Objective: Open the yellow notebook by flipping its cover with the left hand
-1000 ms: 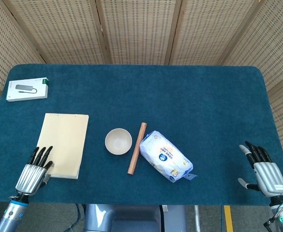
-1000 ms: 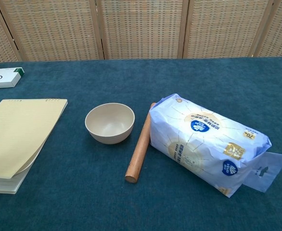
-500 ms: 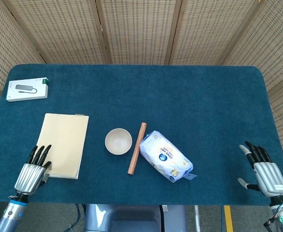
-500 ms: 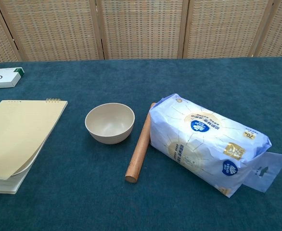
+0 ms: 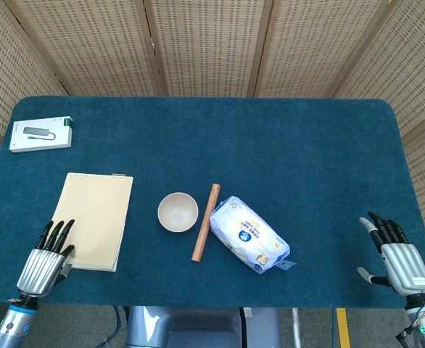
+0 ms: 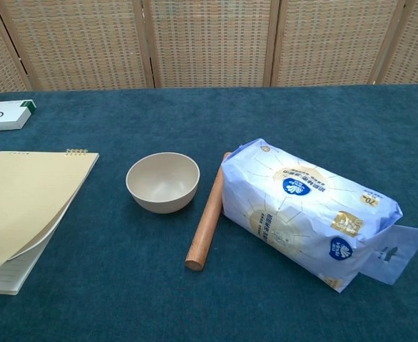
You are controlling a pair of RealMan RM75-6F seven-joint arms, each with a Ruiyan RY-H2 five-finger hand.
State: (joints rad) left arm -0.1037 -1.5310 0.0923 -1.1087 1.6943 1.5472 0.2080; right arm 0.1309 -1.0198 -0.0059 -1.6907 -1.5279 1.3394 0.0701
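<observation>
In the head view, the yellow notebook (image 5: 96, 220) is seen lying on the left part of the blue table (image 5: 270, 145), its spiral binding along the far short edge, with the left hand (image 5: 44, 261) placed at its near left corner; the fingers (image 5: 56, 233) are held slightly apart, their tips over the cover's near edge, though it cannot be told whether the cover is actually pinched. The right hand (image 5: 397, 258) is poised above the near right edge of the table, fingers extended and slightly apart, nothing held. The step in hand is judged to be the start of the lift: the cover must next be caught under its free edge and carried up and over the binding. A beige bowl (image 5: 178, 212), a wooden rolling pin (image 5: 205, 222), a glossy soft packet (image 5: 250, 234) and a white box (image 5: 41, 134) are also laid out. In the chest view, neither hand is shown; the thin, matte cover (image 6: 23, 199) is seen raised and curved at its near corner, apart from the stacked pages beneath. The bowl is shown as smooth and round, the rolling pin as a plain cylinder just beside the crinkled, printed packet.
</observation>
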